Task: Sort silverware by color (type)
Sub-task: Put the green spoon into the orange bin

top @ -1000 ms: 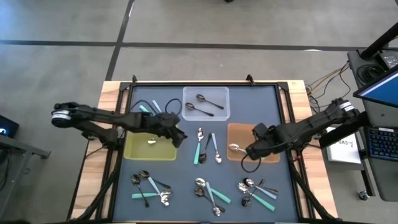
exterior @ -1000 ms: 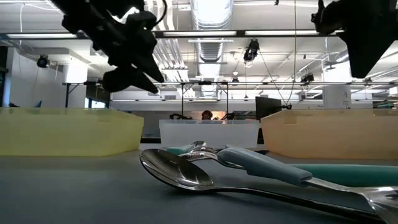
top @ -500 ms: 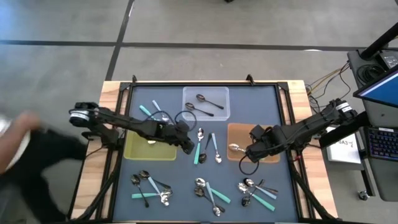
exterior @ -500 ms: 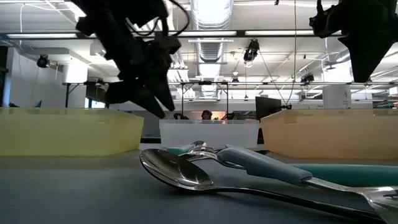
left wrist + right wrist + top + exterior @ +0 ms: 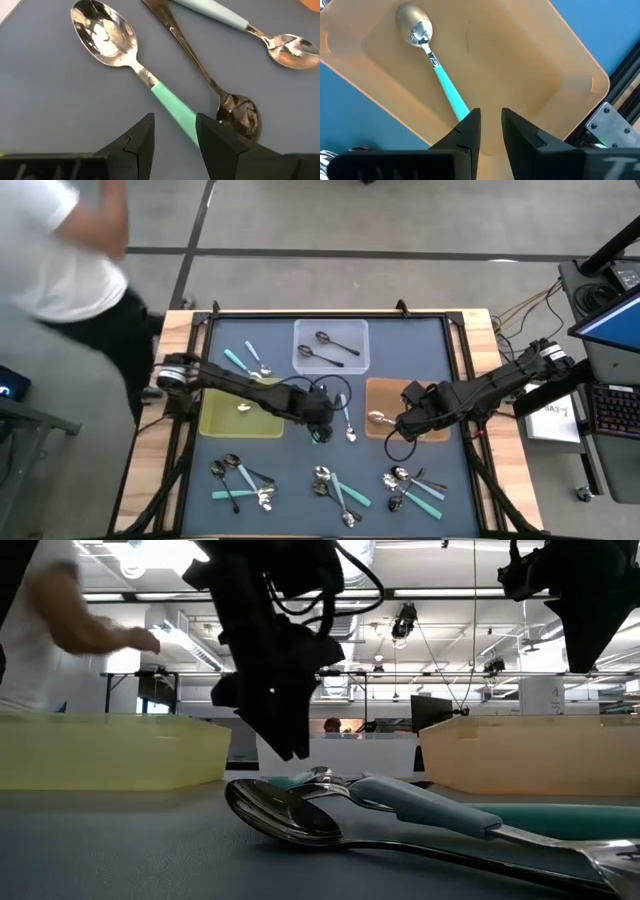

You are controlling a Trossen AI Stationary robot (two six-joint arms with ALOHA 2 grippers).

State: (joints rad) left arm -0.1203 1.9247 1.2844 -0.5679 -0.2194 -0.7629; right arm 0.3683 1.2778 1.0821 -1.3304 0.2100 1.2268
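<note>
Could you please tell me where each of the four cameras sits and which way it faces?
High view: overhead, straight down on table; both arms.
Low view: tabletop height, level across spoons into room; arms overhead.
Left wrist: over the teal-handled spoon, which the open left pincer straddles.
Right wrist: right pincer over orange tray.
Shared: that spoon shows overhead too.

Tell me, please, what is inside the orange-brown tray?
The orange-brown tray holds one spoon with a teal handle. The right gripper hovers over it and covers the handle's end, and the high view hides part of the floor.
</note>
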